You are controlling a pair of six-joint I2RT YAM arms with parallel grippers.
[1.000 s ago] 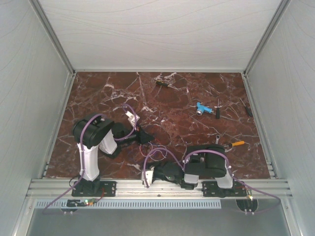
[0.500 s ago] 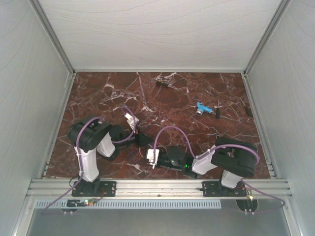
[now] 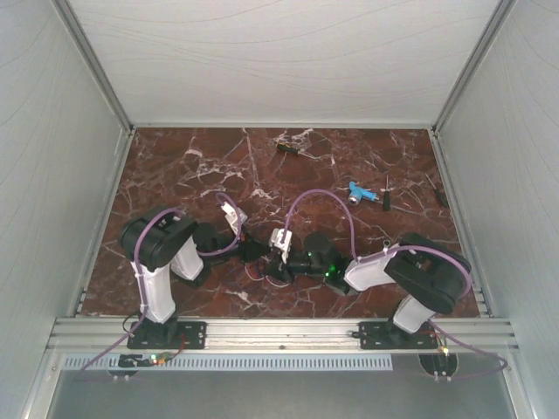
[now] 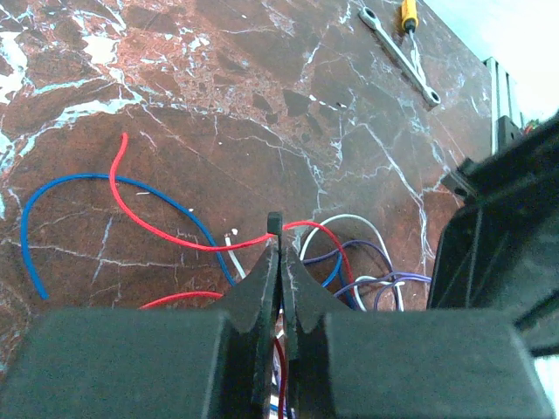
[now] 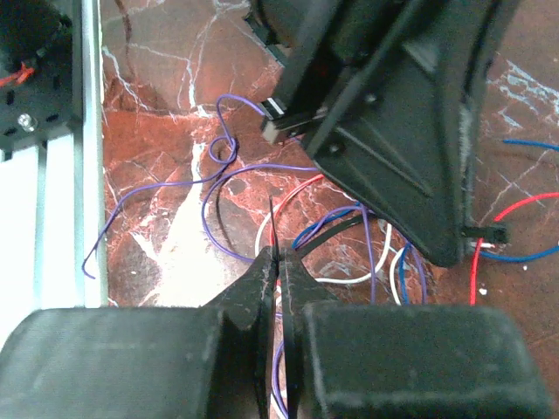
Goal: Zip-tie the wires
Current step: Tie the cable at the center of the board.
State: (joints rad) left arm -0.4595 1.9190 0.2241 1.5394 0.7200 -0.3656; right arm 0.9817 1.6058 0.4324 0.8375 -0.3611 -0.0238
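Observation:
The wires [image 3: 260,271] lie tangled on the marble between the two arms. They are thin loops of red, blue, white and purple [image 4: 349,253], and the right wrist view shows them too [image 5: 336,281]. My left gripper [image 3: 258,251] [image 4: 278,236] hovers over them, shut, with a short black zip-tie end [image 4: 274,223] poking out of its tips. My right gripper [image 3: 276,266] [image 5: 278,253] faces it from the right, shut on a thin black zip-tie strip [image 5: 272,223]. That strap [image 5: 336,231] runs off under the left gripper's body [image 5: 393,113].
A blue-handled tool [image 3: 358,194] and small dark tools [image 3: 387,194] lie at the back right, and a screwdriver [image 3: 288,148] at the back. A wrench [image 4: 397,52] and a yellow-handled screwdriver [image 4: 408,13] lie beyond the wires. The aluminium rail [image 5: 65,175] borders the near edge.
The right arm rose a little, edged forward and turned, bringing its gripper up against the left gripper over the wires. The left arm shifted only slightly.

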